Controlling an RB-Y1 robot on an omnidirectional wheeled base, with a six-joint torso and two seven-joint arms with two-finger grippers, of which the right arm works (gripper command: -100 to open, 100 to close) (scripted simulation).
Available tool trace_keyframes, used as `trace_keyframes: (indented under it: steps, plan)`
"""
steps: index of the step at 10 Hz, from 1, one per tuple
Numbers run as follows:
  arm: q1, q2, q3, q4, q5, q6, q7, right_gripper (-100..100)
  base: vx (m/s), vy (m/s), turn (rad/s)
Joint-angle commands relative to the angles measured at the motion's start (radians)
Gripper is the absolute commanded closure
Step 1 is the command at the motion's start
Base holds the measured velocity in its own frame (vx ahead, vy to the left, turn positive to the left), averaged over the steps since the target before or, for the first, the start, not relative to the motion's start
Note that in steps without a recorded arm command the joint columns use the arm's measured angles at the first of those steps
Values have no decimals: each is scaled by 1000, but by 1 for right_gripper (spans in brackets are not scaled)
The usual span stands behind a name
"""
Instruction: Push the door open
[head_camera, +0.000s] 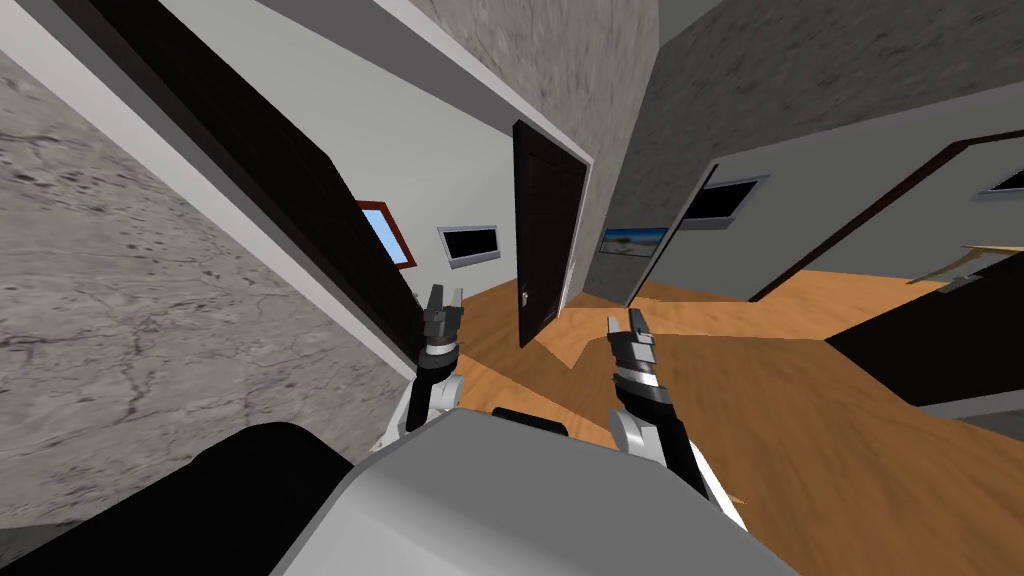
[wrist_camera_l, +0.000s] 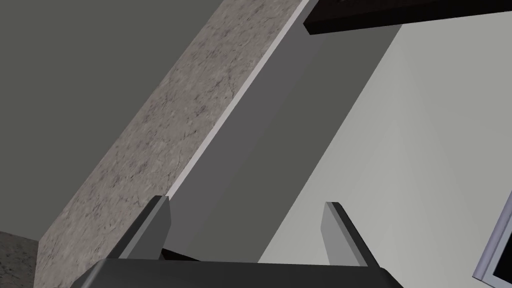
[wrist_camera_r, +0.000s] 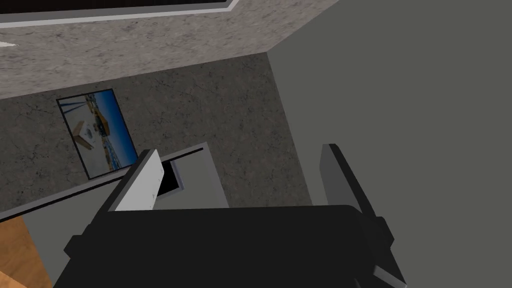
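Both grippers are hanging with jaws wide, holding nothing: the left gripper (head_camera: 446, 293) is sitting just beside a dark panel (head_camera: 300, 200) along the near wall, and the right gripper (head_camera: 625, 320) is hovering over the wooden floor (head_camera: 800, 400). Farther ahead, the dark door (head_camera: 547, 230) is standing well apart from both, with its handle (head_camera: 524, 297) showing. Driving forward is risking, I judge, the left arm scraping that panel, or an open finger snagging the handle instead of pushing flat.

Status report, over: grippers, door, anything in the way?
Left gripper open, right gripper open, both empty. Dark brown door with silver handle ahead, untouched. Orange wooden floor lies between.
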Motion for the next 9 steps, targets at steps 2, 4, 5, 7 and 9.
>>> trace_keyframes:
  steps: [2, 4, 5, 7, 9]
  plan:
    - [-5, -12, 14, 50, -5, -18, -3, -100, 76, -17, 128]
    - [-9, -21, 25, 87, -10, -30, -5, -100, 93, -22, 125]
    - [-11, -25, 30, 105, -12, -36, -6, -100, 87, -28, 130]
    - [-18, -39, 49, 166, -19, -57, -10, -100, 138, -50, 211]
    - [-23, -47, 61, 207, -23, -70, -12, -100, 112, -39, 133]
